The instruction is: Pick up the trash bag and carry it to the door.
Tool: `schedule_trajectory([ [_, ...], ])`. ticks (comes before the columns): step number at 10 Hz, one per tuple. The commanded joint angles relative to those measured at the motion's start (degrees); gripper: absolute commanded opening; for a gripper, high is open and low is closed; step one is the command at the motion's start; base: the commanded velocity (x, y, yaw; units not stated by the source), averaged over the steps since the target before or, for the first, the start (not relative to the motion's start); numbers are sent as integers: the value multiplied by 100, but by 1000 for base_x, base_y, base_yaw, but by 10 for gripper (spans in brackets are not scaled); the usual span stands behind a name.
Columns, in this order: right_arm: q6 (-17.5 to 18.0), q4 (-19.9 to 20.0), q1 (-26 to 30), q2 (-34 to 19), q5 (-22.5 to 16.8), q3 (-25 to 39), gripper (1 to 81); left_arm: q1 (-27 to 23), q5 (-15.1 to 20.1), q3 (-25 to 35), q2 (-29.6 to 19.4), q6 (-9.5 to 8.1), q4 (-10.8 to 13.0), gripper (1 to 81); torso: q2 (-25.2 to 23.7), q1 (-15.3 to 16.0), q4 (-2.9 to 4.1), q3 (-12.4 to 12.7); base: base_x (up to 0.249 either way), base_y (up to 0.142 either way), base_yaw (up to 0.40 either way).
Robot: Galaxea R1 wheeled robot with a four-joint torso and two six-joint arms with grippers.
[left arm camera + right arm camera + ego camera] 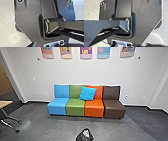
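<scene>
Black plastic trash bag with a white patch near its top (81,137) on the grey floor (60,127), low in the head view, almost dead on the robot's midline. It's well on the robot's side of the blue, green, orange and brown armless sofa (75,107), well apart from it. Top comes to a peak; lower part runs out of frame, so long axis can't be pinned down. My guess is roughly upright.

Left gripper (68,45) and right gripper (149,45) are by the robot's own dark base plate (27,30). Can't tell whether either is wide or narrow, or what, if anything, it holds. Bag should lie forward of both and inward: rightward from the left arm, leftward from the right. Neither arm looks clearly nearer; call it a toss-up.

Grab point is probably that peak, from above. Risk: off-centre approach tips the bag or pinches loose film only.
</scene>
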Motion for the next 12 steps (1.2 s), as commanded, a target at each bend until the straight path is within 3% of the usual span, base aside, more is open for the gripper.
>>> schedule_trajectory([
  [1, -50, -71, 110, 13, -349, 39, 811, -172, 391, 18, 6, 11, -13, 811, 0, 0, 0, 0, 128, 0, 0],
  [12, -59, -80, 136, 13, -349, 39, 811, -163, 391, 27, 24, 11, 5, 811, 0, 0, 0, 0, 128, 0, 0],
])
